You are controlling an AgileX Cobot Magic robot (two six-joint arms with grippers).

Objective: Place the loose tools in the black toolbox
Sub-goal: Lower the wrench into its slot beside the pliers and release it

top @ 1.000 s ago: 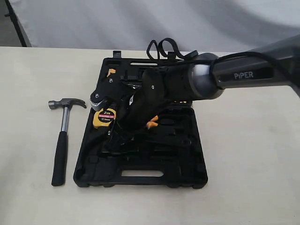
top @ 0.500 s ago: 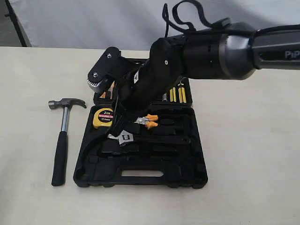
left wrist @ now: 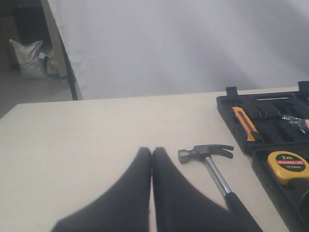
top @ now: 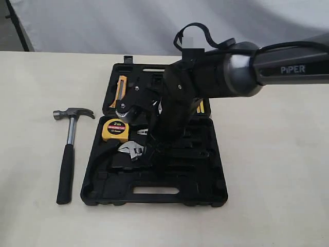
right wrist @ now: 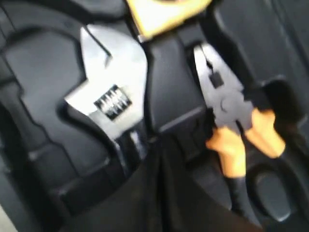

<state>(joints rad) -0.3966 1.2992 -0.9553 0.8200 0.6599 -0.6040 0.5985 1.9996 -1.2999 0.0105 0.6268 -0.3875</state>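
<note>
- The right gripper (right wrist: 157,166), closed and empty, sits at the handle of the wrench (right wrist: 116,72) inside the toolbox (top: 205,198)
- Pressing straight down should seat it in its recess
- The hammer (top: 69,149) lies on the table (top: 41,206); the left gripper (left wrist: 151,154) is closed

You are looking at 1 yellow tape measure (top: 115,129) lying just ahead of the right gripper (right wrist: 155,191), its label facing up and showing "2m". 1 pair of orange-handled pliers (right wrist: 234,118) is lying close beside that gripper's tips, steel nose pointing toward the tape measure. An orange utility knife (top: 121,87) is resting farther out, beyond the tape measure. The pale table (top: 267,170) is spreading out on every side of the gripper, and a white backdrop (top: 103,25) is hanging behind it. A grey sack (left wrist: 30,58) is sitting on the floor, well apart from the gripper.
</note>
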